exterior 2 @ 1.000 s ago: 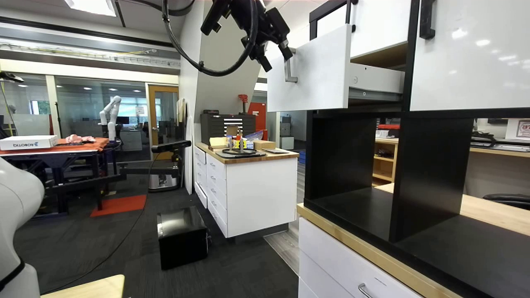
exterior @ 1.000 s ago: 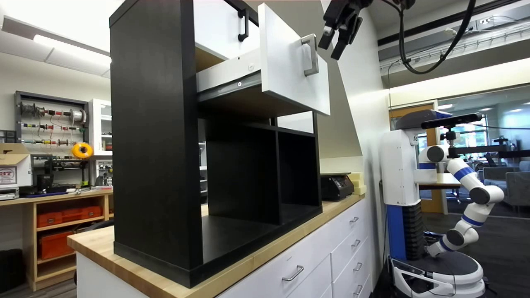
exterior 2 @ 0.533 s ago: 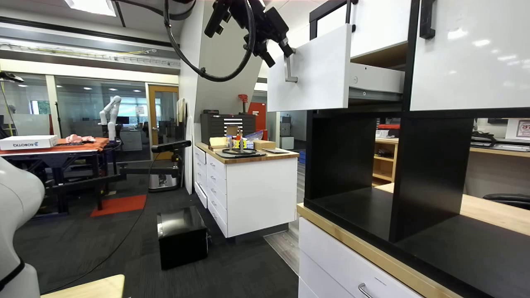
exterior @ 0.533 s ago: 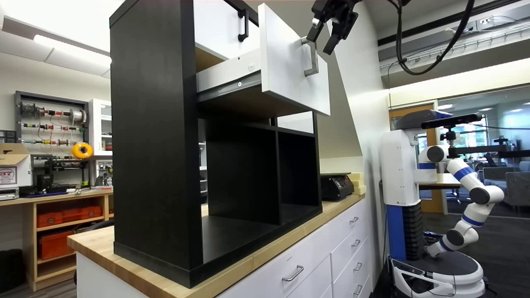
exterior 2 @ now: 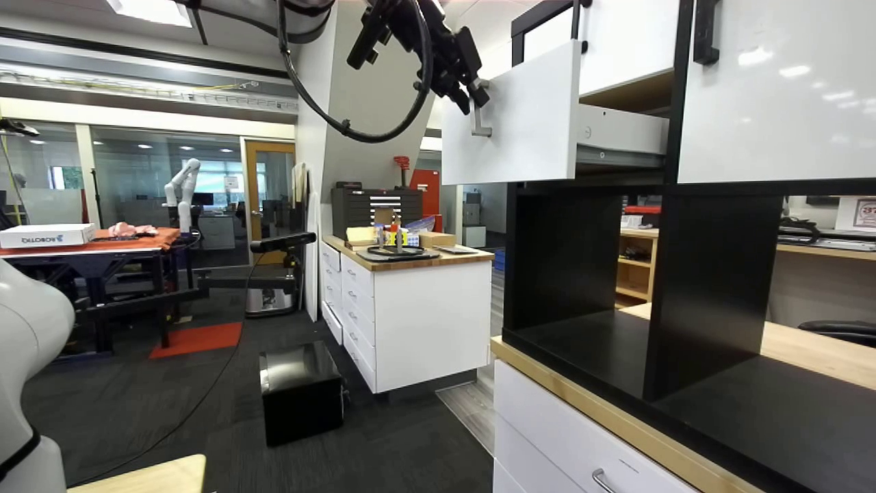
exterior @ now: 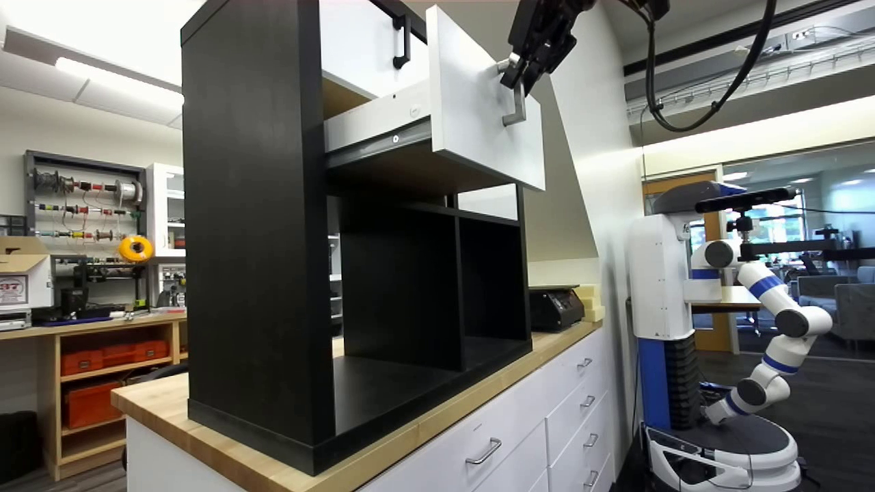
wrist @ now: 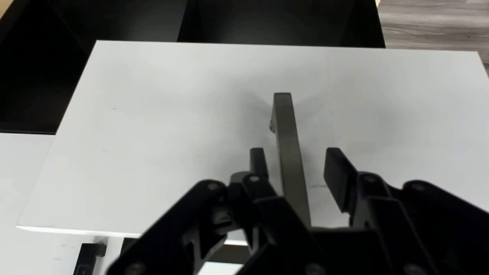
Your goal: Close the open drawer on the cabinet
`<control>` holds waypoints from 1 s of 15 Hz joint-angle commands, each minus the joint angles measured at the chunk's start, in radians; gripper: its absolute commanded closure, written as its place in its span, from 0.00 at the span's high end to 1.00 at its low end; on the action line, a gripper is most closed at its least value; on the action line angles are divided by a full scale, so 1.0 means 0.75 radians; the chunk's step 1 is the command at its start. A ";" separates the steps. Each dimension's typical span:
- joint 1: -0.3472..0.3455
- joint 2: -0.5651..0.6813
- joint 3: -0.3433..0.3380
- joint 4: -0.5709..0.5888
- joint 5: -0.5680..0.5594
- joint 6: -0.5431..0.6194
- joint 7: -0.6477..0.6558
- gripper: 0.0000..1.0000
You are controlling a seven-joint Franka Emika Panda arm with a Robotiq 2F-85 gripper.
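The drawer (exterior: 472, 130) juts out from the black cabinet (exterior: 253, 225), its white front (exterior 2: 534, 130) well clear of the frame in both exterior views. A grey metal handle (wrist: 288, 145) runs up and down the middle of that front. My gripper (wrist: 295, 164) is at the handle's upper part, one finger on either side. In the wrist view the fingers are partly drawn together, with white panel visible between the handle and each fingertip. Both exterior views show the gripper (exterior: 516, 76) tilted downward at the handle, overlapping part of it. Contact with the drawer front cannot be told.
Beside the drawer is a closed white front with a black handle (exterior 2: 705, 34). The cabinet stands on a wooden countertop (exterior: 152, 394) above white drawers (exterior: 437, 465) with silver handles. A black cable (exterior 2: 373, 139) loops below the arm. A black box (exterior 2: 301, 394) sits on the floor.
My gripper has come in toward the drawer front, its fingers passing around the handle and drawing closer together. The drawer has not moved.
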 commanded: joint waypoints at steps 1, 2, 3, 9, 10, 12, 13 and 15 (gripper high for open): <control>-0.022 -0.005 -0.002 -0.036 -0.027 0.074 0.029 0.13; -0.024 -0.006 -0.004 -0.041 -0.027 0.083 0.026 0.07; -0.027 -0.008 -0.008 -0.047 -0.028 0.091 0.025 0.02; -0.032 0.017 -0.011 -0.040 -0.042 0.142 0.011 0.04; -0.035 0.029 -0.010 -0.031 -0.049 0.147 0.011 0.04; -0.032 0.061 -0.015 -0.012 -0.049 0.154 -0.004 0.04; -0.033 0.082 -0.014 -0.002 -0.057 0.166 -0.012 0.04; -0.035 0.122 -0.012 0.023 -0.069 0.178 -0.018 0.04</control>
